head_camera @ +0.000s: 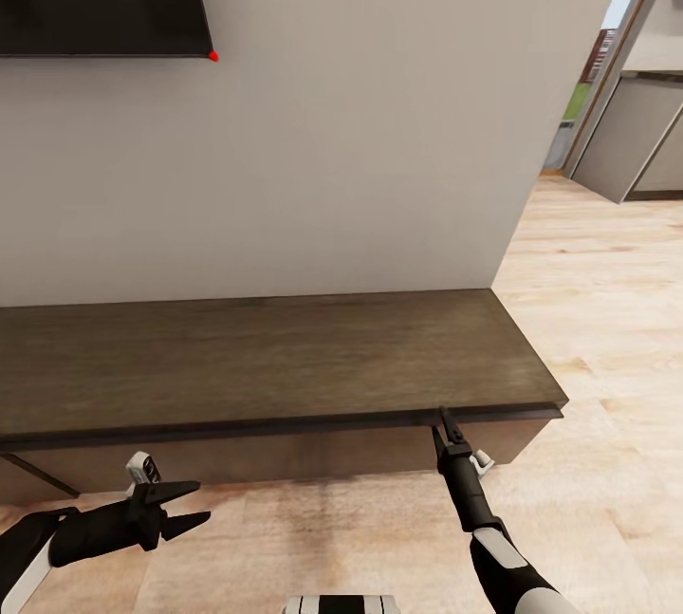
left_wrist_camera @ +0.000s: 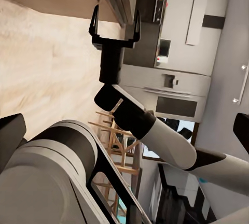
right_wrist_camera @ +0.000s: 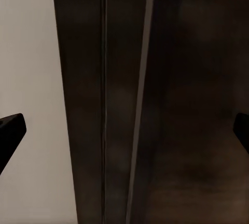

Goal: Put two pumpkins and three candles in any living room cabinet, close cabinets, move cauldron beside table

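1. The long, low dark-brown cabinet [head_camera: 275, 362] stands against a pale wall, on a light wood floor [head_camera: 607, 310]. No pumpkins, candles or cauldron are in sight.
2. The right gripper [head_camera: 443, 422], jaws spread wide, sits at the front lip of the cabinet top, near its right end.
3. The left gripper [head_camera: 185, 508] hangs low in front of the cabinet, also spread wide and empty.
4. Likely step: opening a drawer. Hook the fingers under the lip, then pull straight outward, level.

Both grippers — left [head_camera: 194, 505], right [head_camera: 446, 421] — fingers spread.
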You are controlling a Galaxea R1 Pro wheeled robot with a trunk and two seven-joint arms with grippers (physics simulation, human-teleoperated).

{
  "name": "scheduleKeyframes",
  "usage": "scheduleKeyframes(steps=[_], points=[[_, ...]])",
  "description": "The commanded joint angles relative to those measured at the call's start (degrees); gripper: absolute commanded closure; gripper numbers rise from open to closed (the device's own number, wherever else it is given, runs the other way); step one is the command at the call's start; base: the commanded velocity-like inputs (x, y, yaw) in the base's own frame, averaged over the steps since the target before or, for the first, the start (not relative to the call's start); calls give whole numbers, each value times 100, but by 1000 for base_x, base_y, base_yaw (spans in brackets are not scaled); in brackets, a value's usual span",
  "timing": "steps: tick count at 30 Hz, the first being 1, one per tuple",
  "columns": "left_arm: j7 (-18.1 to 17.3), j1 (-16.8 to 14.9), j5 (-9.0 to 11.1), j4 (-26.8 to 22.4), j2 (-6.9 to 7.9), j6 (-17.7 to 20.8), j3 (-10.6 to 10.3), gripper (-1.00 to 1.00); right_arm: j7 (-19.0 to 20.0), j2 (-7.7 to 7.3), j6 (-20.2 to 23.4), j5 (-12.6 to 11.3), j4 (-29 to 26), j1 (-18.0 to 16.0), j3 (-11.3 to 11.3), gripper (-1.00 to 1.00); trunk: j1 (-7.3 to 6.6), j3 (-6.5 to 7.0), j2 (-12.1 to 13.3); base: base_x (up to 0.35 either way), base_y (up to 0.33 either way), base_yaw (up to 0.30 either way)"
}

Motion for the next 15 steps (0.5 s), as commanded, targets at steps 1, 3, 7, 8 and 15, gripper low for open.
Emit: scheduleKeyframes(steps=[1, 3, 7, 8, 15], points=[[0, 0, -2, 0, 0, 0, 0, -100, -1, 0, 0, 0, -1, 0, 6, -100, 0, 0, 0, 0, 0, 0], [0, 0, -1, 0, 0, 0, 0, -100, -14, 0, 10, 0, -2, 0, 10, 100, 0, 0, 0, 0, 0, 0], [0, 0, 3, -1, 2, 0, 0, -100, -40, 0, 17, 0, -1, 0, 12, 100, 0, 0, 0, 0, 0, 0], [0, 0, 4, -1, 4, 0, 0, -100, -42, 0, 18, 0, -1, 0, 12, 100, 0, 0, 0, 0, 0, 0], [0, 0, 3, 0, 9, 0, 0, -100, -46, 0, 20, 0, 0, 0, 12, 100, 0, 0, 0, 0, 0, 0]])
